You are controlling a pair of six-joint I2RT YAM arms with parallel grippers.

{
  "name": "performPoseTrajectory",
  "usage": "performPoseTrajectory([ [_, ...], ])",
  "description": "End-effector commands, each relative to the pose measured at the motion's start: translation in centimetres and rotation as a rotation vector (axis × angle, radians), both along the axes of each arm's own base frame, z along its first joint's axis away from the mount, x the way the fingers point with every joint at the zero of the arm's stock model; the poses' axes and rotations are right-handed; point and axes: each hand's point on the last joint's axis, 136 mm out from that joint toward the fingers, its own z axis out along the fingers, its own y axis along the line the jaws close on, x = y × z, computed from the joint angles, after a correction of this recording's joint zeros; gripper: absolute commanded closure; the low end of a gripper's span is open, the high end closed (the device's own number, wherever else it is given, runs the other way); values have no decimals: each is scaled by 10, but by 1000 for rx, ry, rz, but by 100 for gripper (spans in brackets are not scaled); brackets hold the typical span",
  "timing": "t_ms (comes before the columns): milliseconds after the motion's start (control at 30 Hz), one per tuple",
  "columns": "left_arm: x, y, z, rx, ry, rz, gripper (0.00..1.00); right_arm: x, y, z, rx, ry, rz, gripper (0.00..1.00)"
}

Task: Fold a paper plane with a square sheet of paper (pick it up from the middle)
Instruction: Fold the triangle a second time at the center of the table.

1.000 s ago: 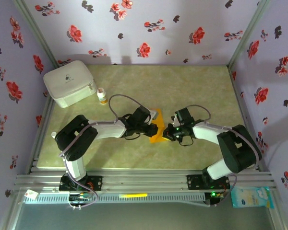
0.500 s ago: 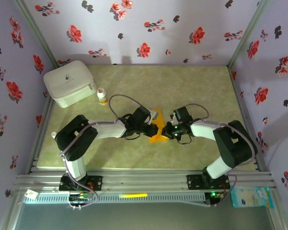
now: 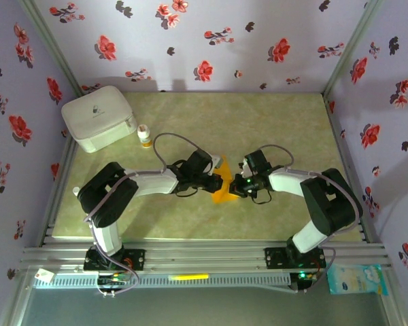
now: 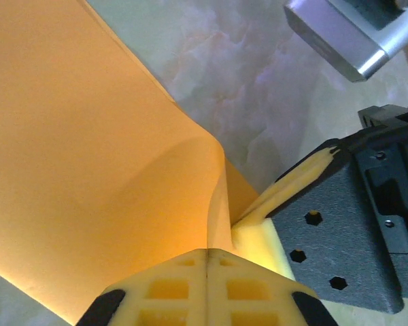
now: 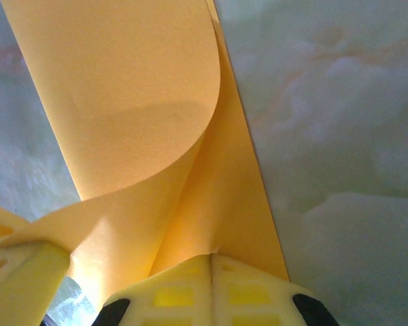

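The square sheet of paper point(image 4: 88, 170) is pinched from both sides, tbh. The left gripper point(image 4: 207, 257) is clamped tight on one edge and the right gripper point(image 5: 212, 258) on the opposite edge. The sheet is curled up right between them.

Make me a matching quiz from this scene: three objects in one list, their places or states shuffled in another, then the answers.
1. thin orange square sheet of paper
2. rounded white plastic box
3. small white bottle with orange band

A. far left corner of the table
B. just right of the box
C. curved, mid-table

Pairs: 1-C, 2-A, 3-B.
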Motion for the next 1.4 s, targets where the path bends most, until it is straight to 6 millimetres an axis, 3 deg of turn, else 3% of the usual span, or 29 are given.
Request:
performPoseTrajectory([
  [0, 2, -1, -4, 8, 2, -20, 100, -29, -22, -21, -125, 103, 21, 100],
  [300, -2, 6, -12, 33, 10, -13, 100, -29, -20, -19, -114, 123, -4, 100],
  [733, 9, 23, -26, 132, -14, 61, 100, -29, -17, -18, -87, 135, -34, 100],
  [1367, 13, 28, -33, 172, -31, 77, 100, -31, -18, -19, -87, 138, -36, 100],
])
